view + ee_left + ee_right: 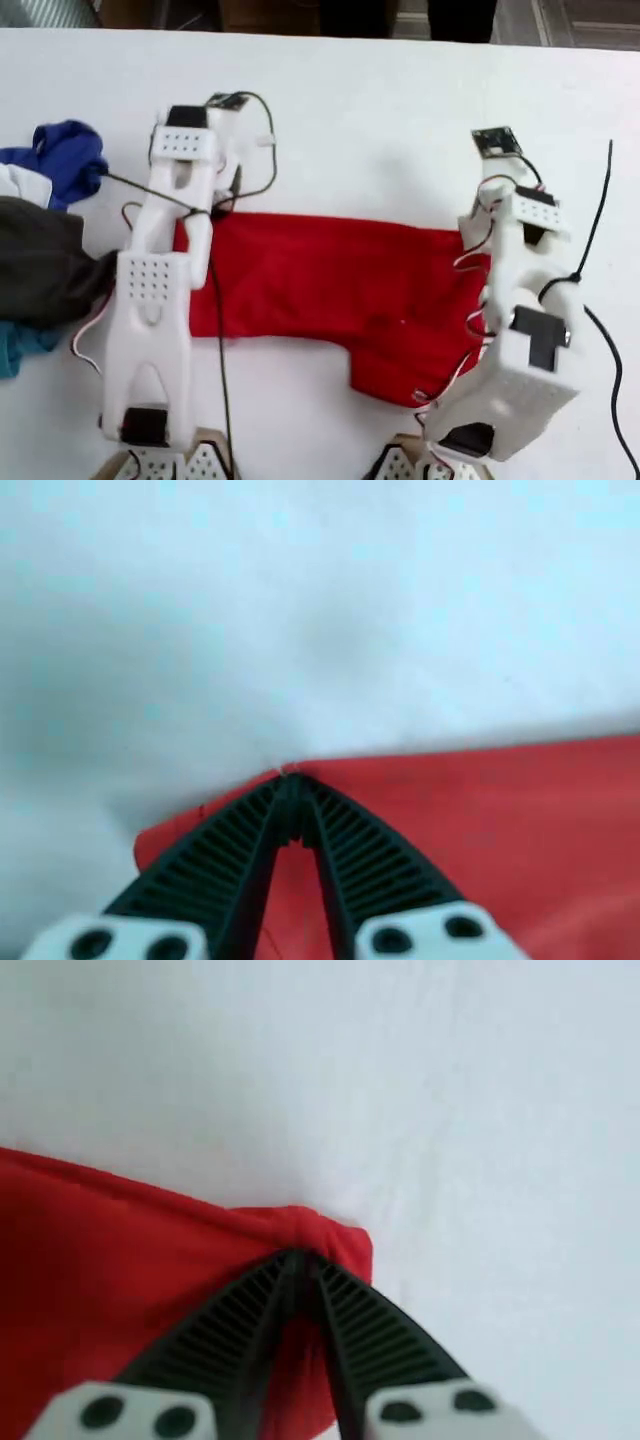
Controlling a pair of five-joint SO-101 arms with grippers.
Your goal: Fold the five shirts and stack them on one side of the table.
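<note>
White table (400,110) carries everything. Red shirt (330,280) lies flat mid-table as a long band, w/ one flap sticking out of its near edge toward the right end, so it looks only partly folded. Heap of loose shirts (45,240) (blue, dark grey, bits of white & teal; exact count unclear) sits just beside the red shirt's left end, unfolded. No neat stack yet, so my read is shirt 1 of 5 in progress, w/ the rest plus stacking left. Left gripper (290,780) is at the red shirt's far left corner, jaws pinched together on the hem. Right gripper (297,1257) is at the far right corner, jaws clamped on bunched cloth.
</note>
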